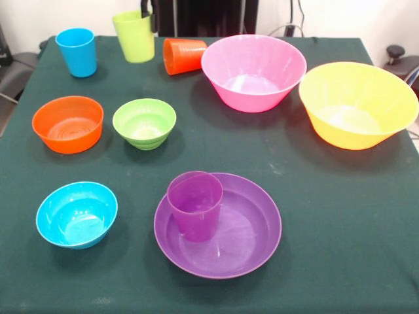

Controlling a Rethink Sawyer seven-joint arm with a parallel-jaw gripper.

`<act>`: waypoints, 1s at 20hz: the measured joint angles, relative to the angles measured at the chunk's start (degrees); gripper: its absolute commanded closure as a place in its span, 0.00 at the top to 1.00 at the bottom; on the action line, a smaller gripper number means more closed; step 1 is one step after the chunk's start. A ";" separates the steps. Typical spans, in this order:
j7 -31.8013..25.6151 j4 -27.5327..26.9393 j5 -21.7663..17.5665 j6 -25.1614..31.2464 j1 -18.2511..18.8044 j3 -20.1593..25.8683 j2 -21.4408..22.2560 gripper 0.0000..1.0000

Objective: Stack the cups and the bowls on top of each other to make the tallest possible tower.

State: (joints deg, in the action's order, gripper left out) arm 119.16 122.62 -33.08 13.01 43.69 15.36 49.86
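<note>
Only the purple cup is in a bowl yet; all other pieces laid out separately on the green cloth [314,216]. Far row, L to R in the front view: blue cup [76,52] upright, lime cup [135,36] tilted, orange cup [184,55] tipped on its side w/ mouth toward the lime cup, then pink bowl [254,72] and yellow bowl [357,104], the two big ones, side by side. Mid row: orange bowl [68,123] and green bowl [145,123] close together, not touching. Near row: blue bowl [76,214] alone; purple cup [195,205] stands inside the shallow purple bowl [249,242], toward its left side.

A dark part, prob. the gripper [148,12], is just seen at the top edge, right at the lime cup's rim. Whether the claw is spread or pinched can't be told; too little shown.

Risks from here: the lime cup may be knocked over if it's only being leaned on, not held. The orange cup, lying down, could be rolled away by any nudge. The purple cup must be lifted out before its bowl is used, or it gets dragged along. If wide bowls are set on narrow cups off-centre, a topple is likely.
</note>
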 measured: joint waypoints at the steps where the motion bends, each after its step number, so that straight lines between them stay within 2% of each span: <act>1: 0.00 0.02 1.40 1.32 -0.19 0.87 1.18 0.00; 7: 0.00 -0.31 5.65 5.88 -1.71 3.18 4.23 0.00; 10: 0.00 -1.60 7.49 8.33 -4.02 3.48 5.13 0.00; 20: 0.00 -13.52 9.40 12.78 -17.25 2.26 2.58 0.00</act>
State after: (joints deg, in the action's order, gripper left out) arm 119.16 109.10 -23.68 25.79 26.45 17.62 52.44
